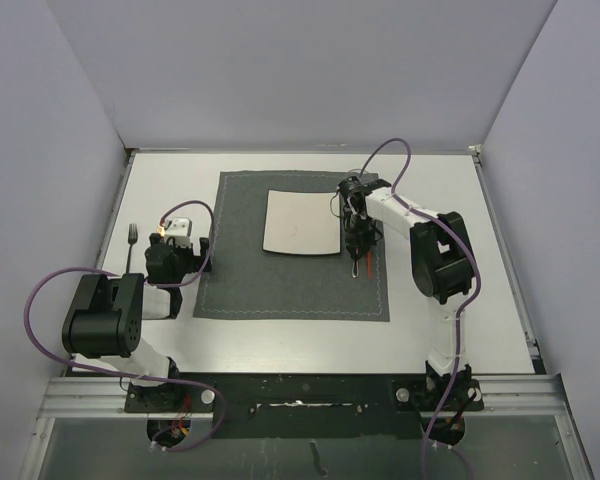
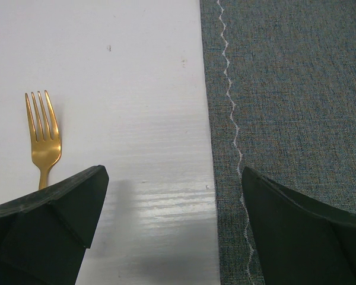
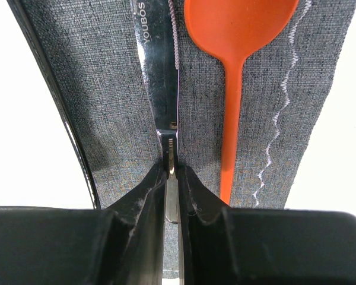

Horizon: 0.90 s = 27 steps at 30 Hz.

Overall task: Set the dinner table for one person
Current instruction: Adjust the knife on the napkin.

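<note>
Knife (image 3: 157,71) handle is clenched in your right claw (image 3: 172,169), orange spoon (image 3: 237,29) just beside; lay it flat, parallel, before letting go. Left claw (image 2: 173,172) hangs released near the fork (image 2: 44,139)

The shiny knife (image 3: 160,77) is showing small letters stamped along its blade, running sideways near the top of the right wrist view. They are spelling "YOUBOS". The picture's edge may be cutting off the word's start.

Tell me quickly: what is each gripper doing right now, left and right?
Left gripper: open, holding nothing; the gold fork lies beside it.
Right gripper: shut on the knife by its handle, over the placemat.
</note>
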Available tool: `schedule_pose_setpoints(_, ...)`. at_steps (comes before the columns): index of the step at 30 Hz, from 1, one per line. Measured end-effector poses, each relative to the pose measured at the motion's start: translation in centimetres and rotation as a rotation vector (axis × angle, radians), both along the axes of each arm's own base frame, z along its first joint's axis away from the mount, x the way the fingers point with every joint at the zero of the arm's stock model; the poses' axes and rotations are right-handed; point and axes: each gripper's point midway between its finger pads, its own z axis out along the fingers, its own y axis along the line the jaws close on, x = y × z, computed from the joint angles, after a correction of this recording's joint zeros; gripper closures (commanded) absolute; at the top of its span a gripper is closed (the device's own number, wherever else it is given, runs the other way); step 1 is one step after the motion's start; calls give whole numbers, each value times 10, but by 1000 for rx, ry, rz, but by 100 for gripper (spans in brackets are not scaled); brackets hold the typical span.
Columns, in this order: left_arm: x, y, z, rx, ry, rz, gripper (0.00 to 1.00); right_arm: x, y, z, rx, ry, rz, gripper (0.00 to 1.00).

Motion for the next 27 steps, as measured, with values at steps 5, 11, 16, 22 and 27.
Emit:
schedule_pose_setpoints(5,0,0,0,0,0,0,2,0,0,0,0,0,0,95)
schedule_pose_setpoints(11,0,0,0,0,0,0,2,3,1,2,5,-9,-1,99)
schedule_pose_setpoints(16,0,0,0,0,0,0,2,7,3,6,12,-21,0,100)
schedule_pose_setpoints(22,0,0,0,0,0,0,2,11,5,1,11,-18,0,99)
schedule_pose_setpoints(27,0,0,0,0,0,0,2,11,6,-1,9,-12,-4,99)
